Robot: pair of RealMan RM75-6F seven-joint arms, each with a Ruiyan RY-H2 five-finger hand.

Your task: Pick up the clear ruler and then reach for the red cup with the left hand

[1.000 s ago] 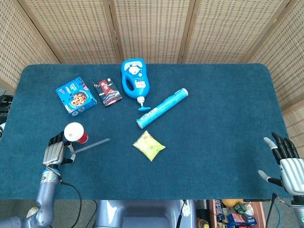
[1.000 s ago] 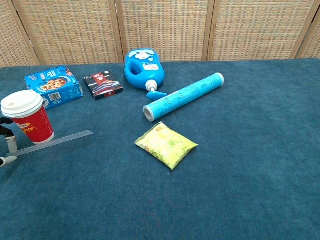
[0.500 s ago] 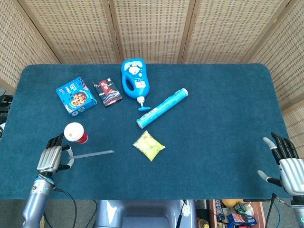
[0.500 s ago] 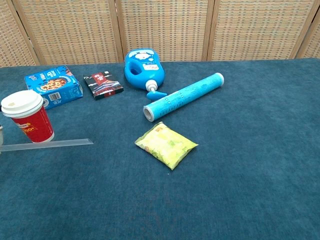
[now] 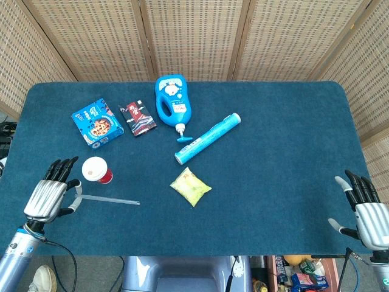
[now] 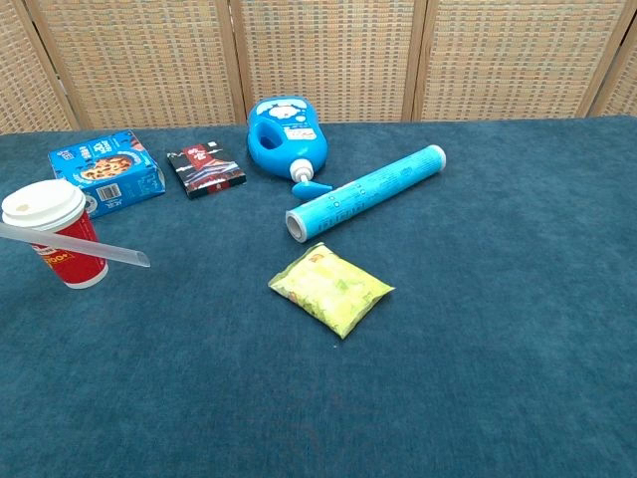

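The clear ruler (image 5: 108,199) (image 6: 75,242) hangs in the air over the table, pinched at its left end by my left hand (image 5: 47,196) near the table's front left edge. In the chest view the ruler crosses in front of the red cup (image 6: 57,235) and the left hand is out of frame. The red cup (image 5: 96,170), with a white lid, stands upright just right of and beyond the left hand, apart from it. My right hand (image 5: 366,207) sits at the front right corner with fingers spread and nothing in it.
A yellow snack bag (image 5: 190,187) lies mid-table. Behind it are a blue tube (image 5: 208,138), a blue bottle (image 5: 172,101), a dark packet (image 5: 140,118) and a blue cookie box (image 5: 97,123). Woven screens stand behind the table.
My left hand has drawn back toward the front left and lifted, raising the ruler off the cloth. The cup and the right hand have stayed put.
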